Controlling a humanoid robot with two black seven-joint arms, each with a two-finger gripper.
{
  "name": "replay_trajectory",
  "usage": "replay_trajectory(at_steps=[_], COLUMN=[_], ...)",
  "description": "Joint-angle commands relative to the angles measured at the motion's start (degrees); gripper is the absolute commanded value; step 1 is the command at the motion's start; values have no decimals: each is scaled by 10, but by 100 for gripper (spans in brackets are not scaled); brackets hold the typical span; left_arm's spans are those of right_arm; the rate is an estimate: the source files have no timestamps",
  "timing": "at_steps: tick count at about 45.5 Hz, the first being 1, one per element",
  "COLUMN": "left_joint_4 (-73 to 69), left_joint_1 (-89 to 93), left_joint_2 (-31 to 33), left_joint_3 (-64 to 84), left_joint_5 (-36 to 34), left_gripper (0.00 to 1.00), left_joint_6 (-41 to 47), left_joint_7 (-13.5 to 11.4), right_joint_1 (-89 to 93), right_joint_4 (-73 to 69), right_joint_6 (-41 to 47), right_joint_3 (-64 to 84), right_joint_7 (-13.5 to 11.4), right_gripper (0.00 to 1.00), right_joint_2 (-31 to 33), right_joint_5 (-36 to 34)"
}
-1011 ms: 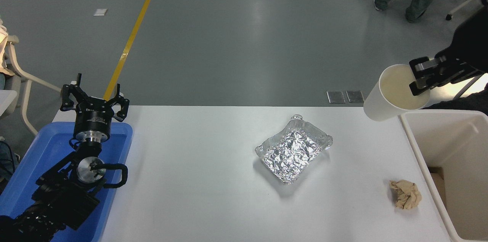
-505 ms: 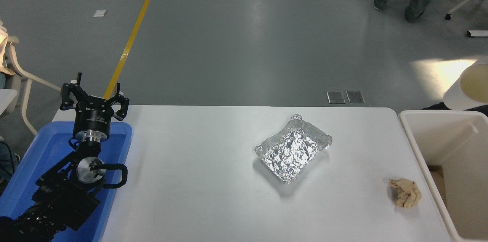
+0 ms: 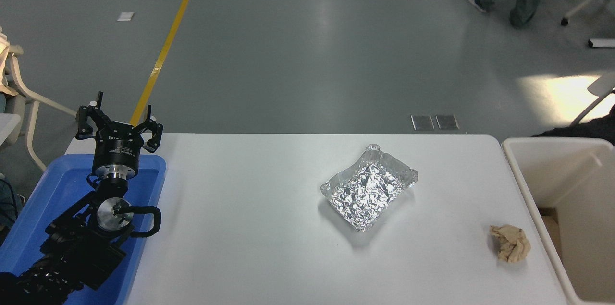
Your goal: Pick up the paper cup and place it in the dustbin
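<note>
Now that the paper cup and my right arm have left view past the worktop's right edge above the dustbin (image 3: 528,170), I judge release imminent or done, its jaws unseen, while the left gripper (image 3: 117,127) sits parked over the left edge, jaws spread.

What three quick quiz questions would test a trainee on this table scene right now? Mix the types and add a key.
1. True or false: the paper cup stands on the white table.
2. Which thing lies nearest the dustbin? A) foil tray B) crumpled paper wad C) blue tray
3. Fill in: the left claw is parked over the ____ tray's far end.

Key:
1. False; no cup shows in this view, and the right arm is out of view too.
2. B
3. blue
</note>
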State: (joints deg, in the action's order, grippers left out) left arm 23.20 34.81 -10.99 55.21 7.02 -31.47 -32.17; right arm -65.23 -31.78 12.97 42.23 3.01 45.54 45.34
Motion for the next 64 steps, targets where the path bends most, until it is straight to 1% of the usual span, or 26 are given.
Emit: replay_trajectory(at_steps=[1, 6, 12, 17, 38, 39, 40, 41, 50, 52, 55, 59, 64], left_joint_4=[-1, 0, 0, 0, 0, 0, 0, 0, 0, 0, 0, 0, -1], left_joint_1=[0, 0, 0, 0, 0, 0, 0, 0, 1, 1, 1, 1, 1], left_joint_2=[0, 0, 0, 0, 0, 0, 0, 0, 0, 0, 0, 0, 0], left_joint_3=[0, 0, 0, 0, 0, 0, 0, 0, 0, 0, 0, 0, 0], left_joint_5=[0, 0, 0, 0, 0, 0, 0, 0, 0, 0, 0, 0, 0], left_gripper=[99, 99, 99, 99, 99, 99, 99, 99, 99, 99, 99, 99, 99], left_joint_6=[0, 0, 0, 0, 1, 1, 1, 1, 1, 1, 1, 1, 1], left_joint_7=[0, 0, 0, 0, 0, 0, 0, 0, 0, 0, 0, 0, 0], right_joint_1=[205, 227, 244, 249, 258, 258, 258, 256, 243, 231, 197, 125, 1], right_joint_4=[158, 167, 167, 165, 162, 161, 160, 158, 124, 110, 74, -8, -123], right_joint_6=[-38, -50, -73, -93, -89, -84, -83, -82, -77, -77, -73, -70, -69], right_joint_3=[-99, -102, -106, -106, -122, -122, -122, -122, -117, -117, -113, -87, -3], right_joint_7=[-3, -12, -14, -16, -16, -15, -14, -13, -11, -11, -12, -14, -15], right_gripper=[0, 0, 0, 0, 0, 29, 70, 100, 100, 100, 100, 100, 100], right_joint_2=[-98, -124, -141, -145, -153, -150, -149, -149, -141, -131, -101, -55, 8], right_joint_5=[-118, -146, -150, -149, -148, -148, -148, -149, -146, -143, -138, -107, -64])
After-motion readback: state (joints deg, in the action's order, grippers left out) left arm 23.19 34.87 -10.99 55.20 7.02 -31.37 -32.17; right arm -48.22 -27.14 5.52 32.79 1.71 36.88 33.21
